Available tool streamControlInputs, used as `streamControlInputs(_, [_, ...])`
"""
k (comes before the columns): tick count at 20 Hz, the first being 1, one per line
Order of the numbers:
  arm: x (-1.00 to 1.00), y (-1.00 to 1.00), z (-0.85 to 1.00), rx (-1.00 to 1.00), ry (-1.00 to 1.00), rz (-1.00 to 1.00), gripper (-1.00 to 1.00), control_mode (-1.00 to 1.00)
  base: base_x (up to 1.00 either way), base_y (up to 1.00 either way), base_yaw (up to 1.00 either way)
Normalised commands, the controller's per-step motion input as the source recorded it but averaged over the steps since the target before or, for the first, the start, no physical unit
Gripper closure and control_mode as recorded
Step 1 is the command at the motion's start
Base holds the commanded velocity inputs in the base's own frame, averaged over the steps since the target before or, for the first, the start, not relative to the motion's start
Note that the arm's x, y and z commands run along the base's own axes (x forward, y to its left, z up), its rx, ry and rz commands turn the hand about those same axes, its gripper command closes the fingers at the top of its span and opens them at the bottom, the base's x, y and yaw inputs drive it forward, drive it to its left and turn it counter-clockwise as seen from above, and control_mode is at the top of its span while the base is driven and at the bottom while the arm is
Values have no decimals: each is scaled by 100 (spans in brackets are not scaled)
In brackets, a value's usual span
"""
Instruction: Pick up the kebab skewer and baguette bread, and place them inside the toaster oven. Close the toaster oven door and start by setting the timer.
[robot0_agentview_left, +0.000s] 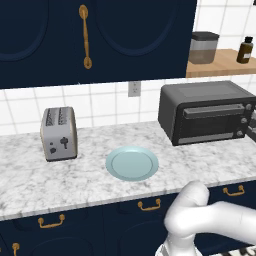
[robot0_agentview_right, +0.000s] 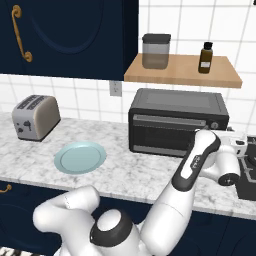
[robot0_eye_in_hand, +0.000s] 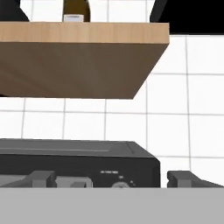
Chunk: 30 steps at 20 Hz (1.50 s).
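Observation:
The black toaster oven (robot0_agentview_left: 200, 95) (robot0_agentview_right: 175, 102) (robot0_eye_in_hand: 78, 159) stands at the back right of the marble counter. The toaster oven door (robot0_agentview_left: 212, 122) (robot0_agentview_right: 170, 132) is shut. My gripper (robot0_agentview_right: 229, 135) (robot0_agentview_left: 251, 122) (robot0_eye_in_hand: 113, 181) hovers in front of the oven's right side, level with the knobs. It is open, with the fingertips (robot0_eye_in_hand: 41, 177) far apart and a knob (robot0_eye_in_hand: 118, 184) between them, untouched. The kebab skewer and the baguette bread are out of view.
A pale blue plate (robot0_agentview_left: 132, 163) (robot0_agentview_right: 80, 157) lies bare on the counter. A silver two-slot toaster (robot0_agentview_left: 59, 133) (robot0_agentview_right: 35, 116) stands at the left. Above the oven, a wooden shelf (robot0_agentview_right: 182, 70) (robot0_eye_in_hand: 78, 57) carries a jar (robot0_agentview_right: 156, 50) and a bottle (robot0_agentview_right: 205, 57). A stovetop (robot0_agentview_right: 248, 175) lies at the right.

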Motion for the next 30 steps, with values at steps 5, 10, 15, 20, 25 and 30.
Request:
streamControlInputs(5, [39, -15, -16, 0, 0, 0, -100, -100, 0, 0, 0])
streamControlInputs(10, [27, -13, -11, 0, 0, 0, -100, -100, 0, 0, 0])
streamControlInputs(15, [29, -21, -21, 0, 0, 0, -100, -100, 0, 0, 0])
streamControlInputs(20, [33, -21, -16, 0, 0, 0, -100, -100, 0, 0, 0])
streamControlInputs(25, [26, -17, -3, 0, -2, 0, -100, -100, 0, 0, 0])
streamControlInputs(30, [21, -14, -8, 0, -1, 0, -100, -100, 0, 0, 0])
